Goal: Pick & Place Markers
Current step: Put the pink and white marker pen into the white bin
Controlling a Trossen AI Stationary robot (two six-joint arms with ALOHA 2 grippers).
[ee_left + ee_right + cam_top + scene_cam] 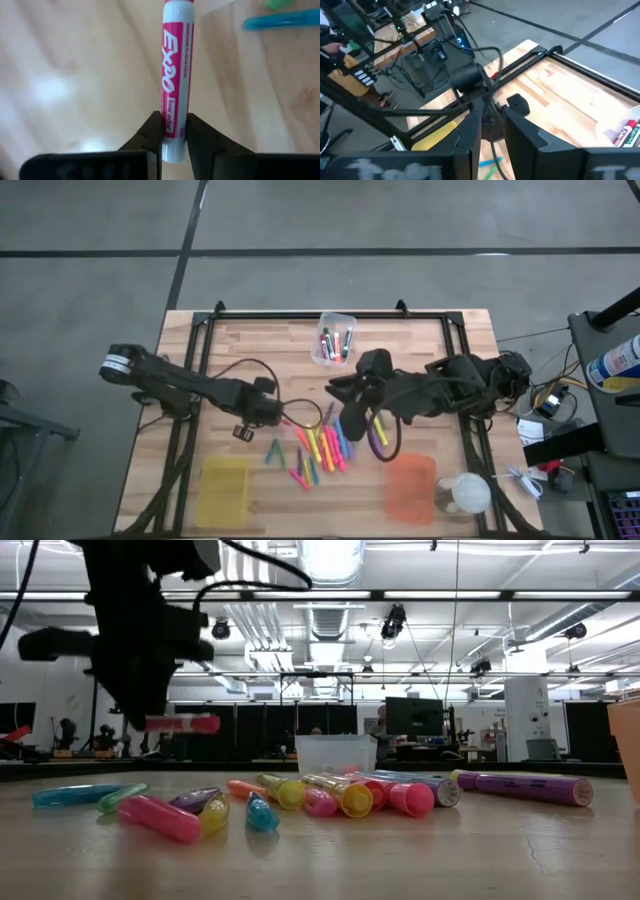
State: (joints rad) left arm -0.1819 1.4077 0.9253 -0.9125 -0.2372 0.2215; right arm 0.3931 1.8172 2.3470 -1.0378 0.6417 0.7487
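My left gripper (175,120) is shut on a marker with a pink and white label (176,75). The low view shows that marker (183,723) level above the table, left of the pile. Several loose markers (320,445) in pink, yellow, green, blue and purple lie on the wooden table (250,350) between the two arms. More markers lie in a clear bin (335,338) at the far edge. My right gripper (492,117) hangs high over the pile (340,392), its fingers a little apart with nothing between them. My left gripper pinches the marker near its white butt end (175,137) between its two fingers. The fingers (152,132) come from above, pointing steeply down, and lie across the barrel. The marker is lifted clear of the table and sticks out level from the fingers.
A yellow bin (225,490) and an orange bin (410,488) stand at the table's near edge, with a clear round container (465,495) right of the orange one. A black frame (330,313) runs around the table. A cable loop (385,445) sticks out from my left arm, above the table.
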